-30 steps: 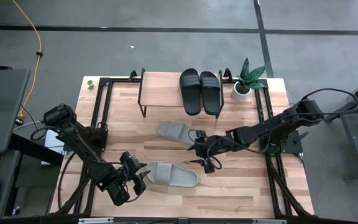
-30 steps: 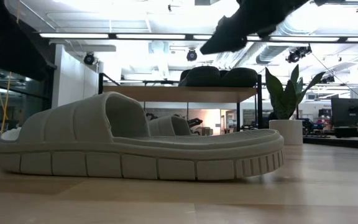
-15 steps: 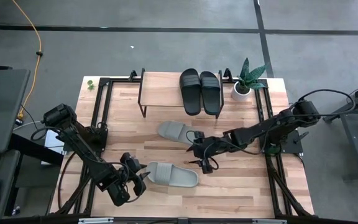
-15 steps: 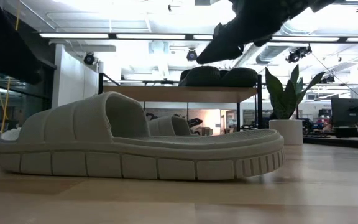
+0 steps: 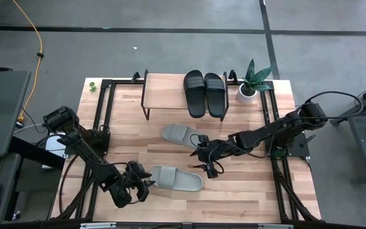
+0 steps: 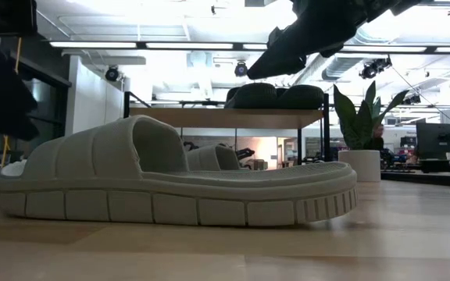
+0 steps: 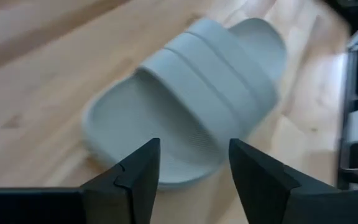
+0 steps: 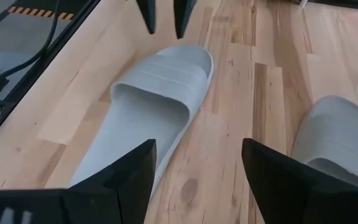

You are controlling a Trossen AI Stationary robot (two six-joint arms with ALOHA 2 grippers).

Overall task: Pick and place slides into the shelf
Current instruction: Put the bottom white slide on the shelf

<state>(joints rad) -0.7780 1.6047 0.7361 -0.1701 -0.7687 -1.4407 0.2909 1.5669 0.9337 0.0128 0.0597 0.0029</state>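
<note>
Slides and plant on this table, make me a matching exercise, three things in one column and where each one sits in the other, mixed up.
Things:
1. black slides
2. potted plant
3. grey slide by the left gripper

Places:
A. on the tabletop, in the middle of the table's front half
B. on the shelf
C. on the table, beside the shelf's right end

Pairs: 1-B, 2-C, 3-A

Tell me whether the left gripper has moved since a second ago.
Yes. The left gripper slid slightly toward the table's near edge, beside the grey slide, which stayed put.
</note>
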